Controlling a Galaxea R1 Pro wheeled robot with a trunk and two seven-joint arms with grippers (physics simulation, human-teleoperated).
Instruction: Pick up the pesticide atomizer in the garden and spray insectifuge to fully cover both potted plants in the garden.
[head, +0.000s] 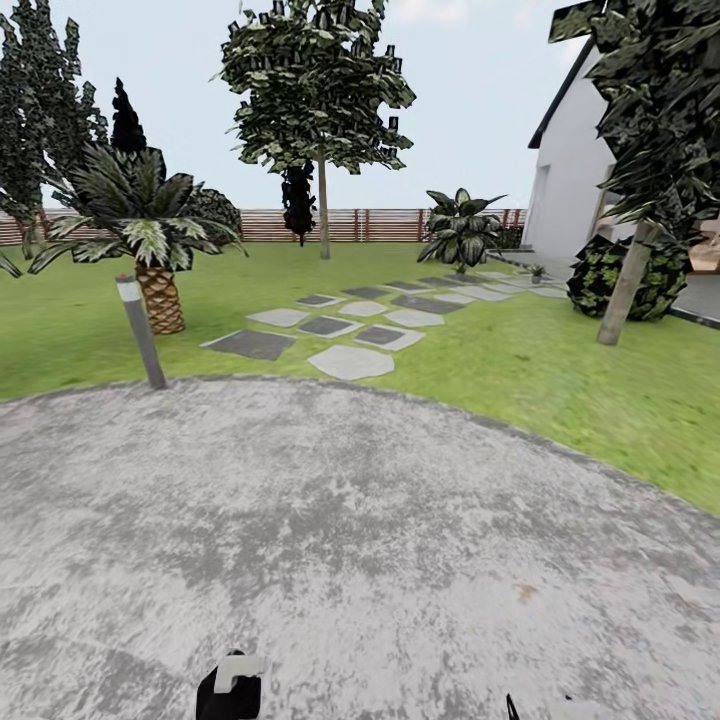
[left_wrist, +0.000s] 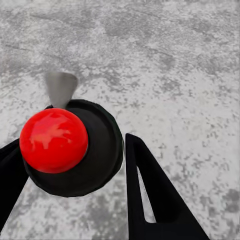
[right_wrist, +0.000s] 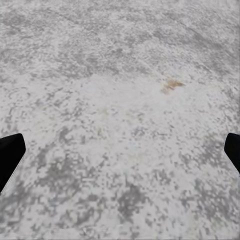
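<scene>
The garden lawn (head: 500, 360) lies ahead, crossed by a path of grey and pale stepping stones (head: 350, 360) that runs to the far right. A tiny green plant in a small pot (head: 537, 271) stands at the far end of that path, too small to make out clearly. The pesticide atomizer is in view. My left gripper (left_wrist: 70, 200) is closed on it over the pavement, with a red knob on a black disc (left_wrist: 54, 140) between its dark fingers (left_wrist: 150, 200). My right gripper (right_wrist: 120, 160) is open wide and holds nothing. Both arms' ends peek in at the head view's lower edge.
I stand on a round grey paved area (head: 350, 540). A slanted bollard lamp (head: 140, 330) and a palm (head: 150, 230) are at the left. A tree trunk (head: 625, 285) and a round dark bush (head: 600, 275) are at the right, before a white house (head: 575, 170). A big striped-leaf plant (head: 462, 230) stands near the brown fence (head: 370, 225).
</scene>
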